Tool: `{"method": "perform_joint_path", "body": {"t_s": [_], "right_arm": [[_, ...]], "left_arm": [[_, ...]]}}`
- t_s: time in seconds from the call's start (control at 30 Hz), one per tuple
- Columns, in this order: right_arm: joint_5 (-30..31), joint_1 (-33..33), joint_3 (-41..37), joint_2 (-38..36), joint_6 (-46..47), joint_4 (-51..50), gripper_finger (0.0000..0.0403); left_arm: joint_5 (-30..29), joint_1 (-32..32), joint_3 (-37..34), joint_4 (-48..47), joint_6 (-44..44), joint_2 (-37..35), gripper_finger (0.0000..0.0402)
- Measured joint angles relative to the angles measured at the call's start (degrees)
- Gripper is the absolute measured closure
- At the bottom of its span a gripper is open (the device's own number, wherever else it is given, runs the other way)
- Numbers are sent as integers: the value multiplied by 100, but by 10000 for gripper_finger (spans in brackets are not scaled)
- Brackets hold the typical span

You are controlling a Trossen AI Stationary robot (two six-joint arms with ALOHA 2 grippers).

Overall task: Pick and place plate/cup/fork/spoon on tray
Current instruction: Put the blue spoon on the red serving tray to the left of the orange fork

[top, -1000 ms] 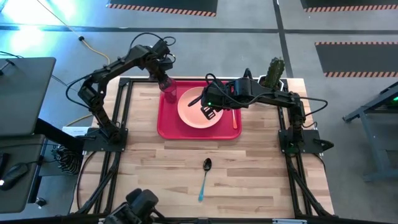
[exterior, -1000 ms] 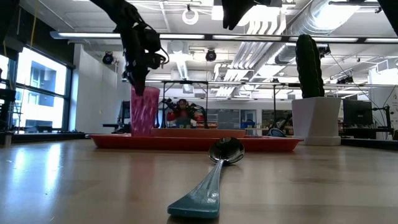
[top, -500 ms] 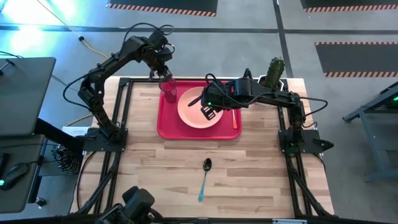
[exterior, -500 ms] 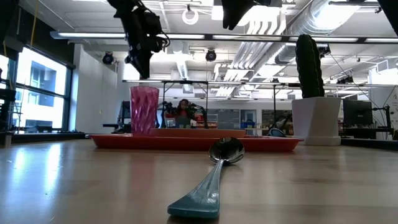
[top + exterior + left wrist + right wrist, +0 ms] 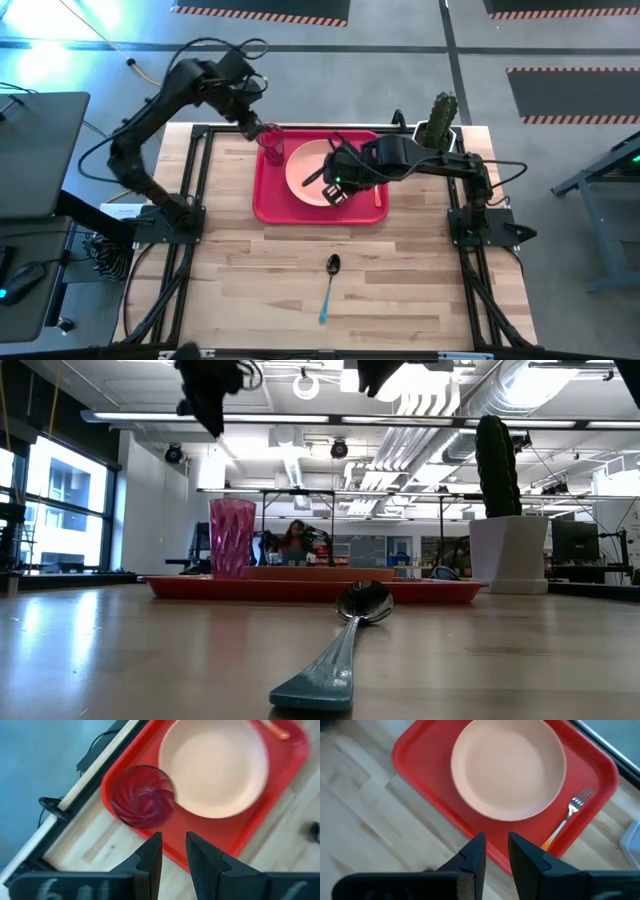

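Note:
The dark red cup (image 5: pixel 272 148) (image 5: pixel 143 795) stands upright in the far left corner of the red tray (image 5: pixel 268 205). The peach plate (image 5: pixel 316 168) (image 5: pixel 509 769) lies on the tray beside it. The orange-handled fork (image 5: pixel 378 188) (image 5: pixel 570 812) lies along the tray's right side. The teal-handled spoon (image 5: pixel 330 285) (image 5: pixel 345 640) lies on the bare table nearer the front edge. My left gripper (image 5: pixel 258 125) (image 5: pixel 172 855) hangs open above and slightly to the left of the cup. My right gripper (image 5: pixel 337 190) (image 5: pixel 495 850) hangs open over the plate's near edge.
A white pot with a green cactus (image 5: pixel 440 120) (image 5: pixel 497 510) stands at the table's far right corner, close to my right arm. Bare wood lies between the tray and the spoon and on both sides of the spoon.
My left gripper has risen from the cup's rim and drawn back toward the table's far left corner; the cup stays standing on the tray. My right gripper has turned a little and shifted slightly over the plate's near side.

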Motion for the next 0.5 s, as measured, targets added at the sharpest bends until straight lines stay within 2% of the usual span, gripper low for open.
{"method": "perform_joint_path", "body": {"t_s": [0.33, 0.5], "right_arm": [[-2, 647, -33, 0, 36, -4, 300], [-293, 956, -33, 4, 382, -2, 284]], "left_arm": [[-55, -911, -806, 239, -1197, -1443, 325], [-119, -1328, -1349, 379, -1621, -2001, 326]]}}
